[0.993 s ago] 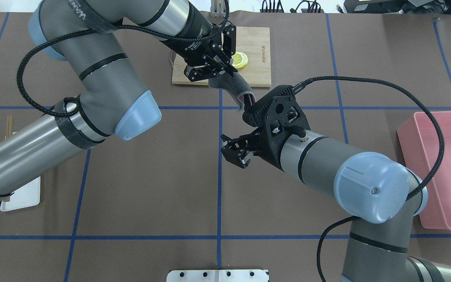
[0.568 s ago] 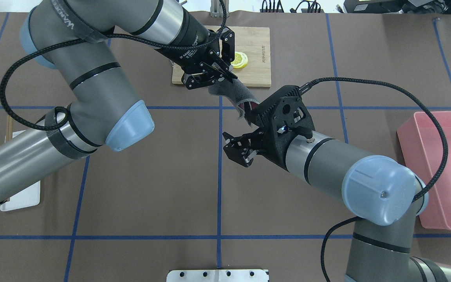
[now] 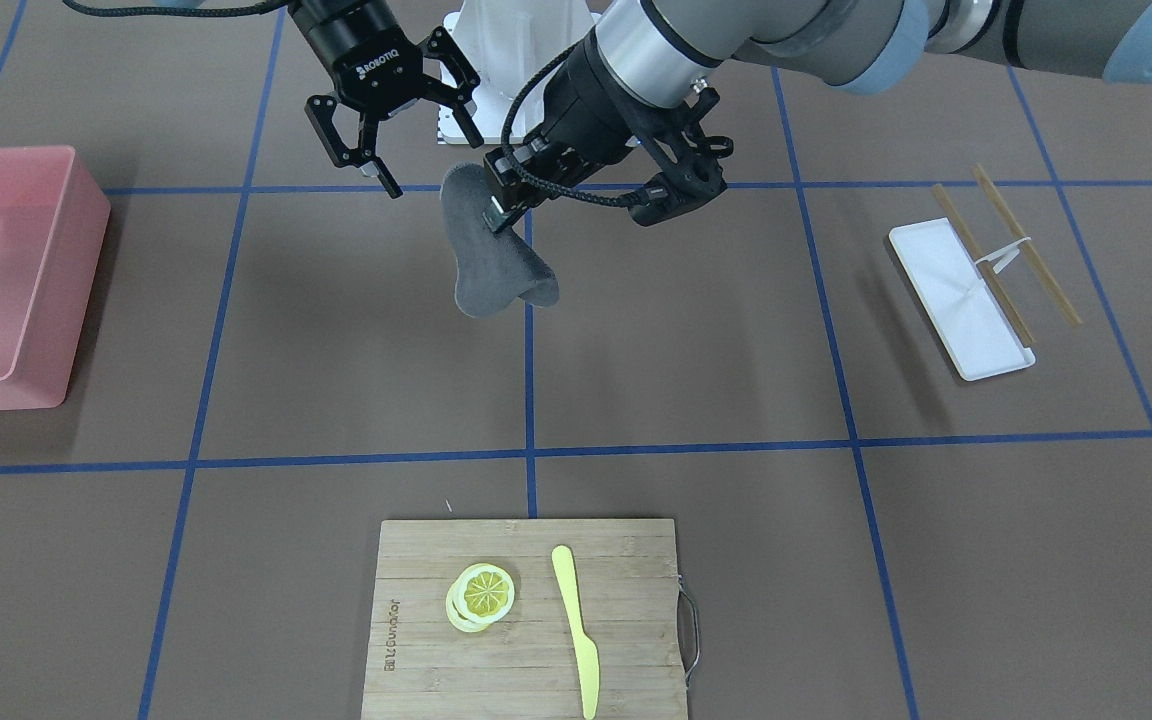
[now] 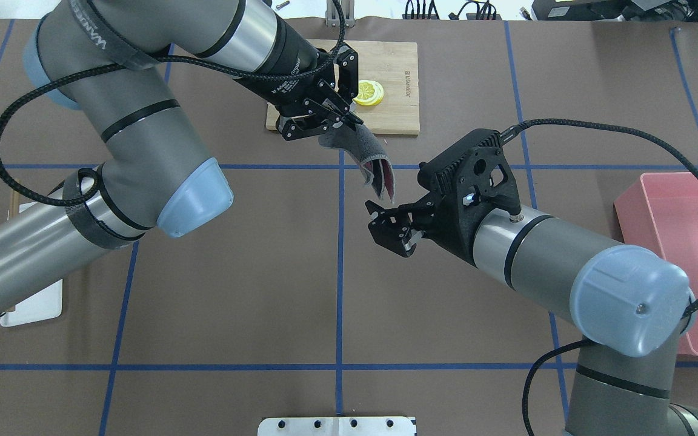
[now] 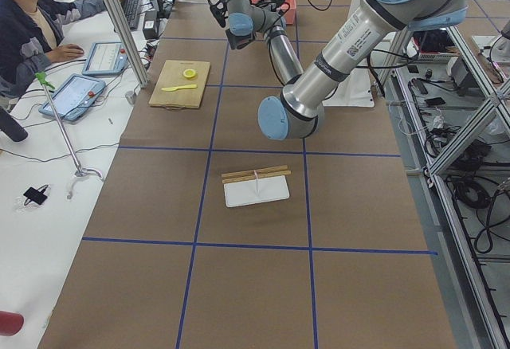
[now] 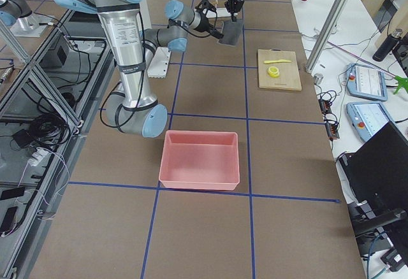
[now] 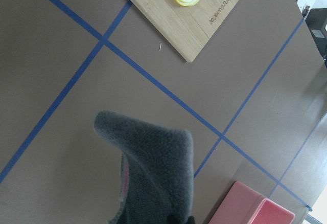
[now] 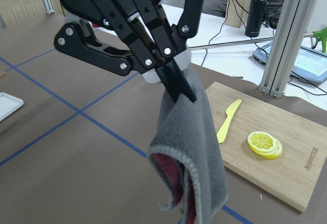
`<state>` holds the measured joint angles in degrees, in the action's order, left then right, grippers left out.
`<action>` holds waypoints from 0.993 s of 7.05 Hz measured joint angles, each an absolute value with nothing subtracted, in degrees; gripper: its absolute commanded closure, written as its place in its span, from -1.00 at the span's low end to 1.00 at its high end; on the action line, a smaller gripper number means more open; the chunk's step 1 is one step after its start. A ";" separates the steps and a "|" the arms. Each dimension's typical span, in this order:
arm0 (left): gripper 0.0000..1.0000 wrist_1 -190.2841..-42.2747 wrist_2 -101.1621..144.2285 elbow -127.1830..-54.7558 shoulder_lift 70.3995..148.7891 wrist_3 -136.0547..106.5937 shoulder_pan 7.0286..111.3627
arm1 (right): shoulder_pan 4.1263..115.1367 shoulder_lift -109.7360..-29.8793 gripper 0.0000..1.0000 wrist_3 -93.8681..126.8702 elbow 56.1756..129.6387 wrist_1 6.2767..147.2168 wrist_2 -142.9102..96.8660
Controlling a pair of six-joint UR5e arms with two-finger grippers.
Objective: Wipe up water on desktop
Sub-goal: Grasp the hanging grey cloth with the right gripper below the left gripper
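The desktop (image 4: 234, 272) spreads matte brown under both my arms, ruled into big rectangles by thin blue tape, and I can make out no wet patch on it. My left claw (image 4: 344, 119) is pressed together on the top edge of the cloth (image 4: 368, 154), a soft grey fleece with a stitched hem and a pinkish-red inner face. It hangs below the claw in a limp fold, clear of the tabletop. A second ago my right wrist crowded the cloth's lower end. Now my right claw (image 4: 390, 231), spread and holding nothing, has backed away and sits just beside that end, apart from it. I judge the cloth is mine alone now, so the next step is passing it to my right claw. Just beyond my left claw lies the bamboo cutting board (image 4: 397, 72), pale and grained, with round yellow lemon slices (image 4: 368, 92) and a slim yellow knife (image 3: 576, 630). Well off past my right claw is the smooth pink bin (image 4: 688, 260). Far on the other side are a white tray (image 3: 956, 300) and chopsticks (image 3: 1026, 245).
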<state>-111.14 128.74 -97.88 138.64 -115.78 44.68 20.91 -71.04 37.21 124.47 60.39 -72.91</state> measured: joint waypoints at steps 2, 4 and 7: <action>1.00 -111.12 128.74 -98.47 139.02 -117.00 44.64 | 20.74 -70.57 -1.00 38.16 124.21 60.38 -72.28; 1.00 -111.09 128.76 -99.81 138.96 -118.68 44.09 | 20.53 -69.54 -0.94 39.94 122.97 60.38 -71.41; 1.00 -111.14 128.76 -100.50 138.79 -120.13 42.64 | 20.34 -68.55 -0.24 43.03 121.82 59.24 -71.04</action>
<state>-111.14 128.76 -100.50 138.79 -120.13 42.64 20.34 -68.55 43.03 121.82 59.24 -71.04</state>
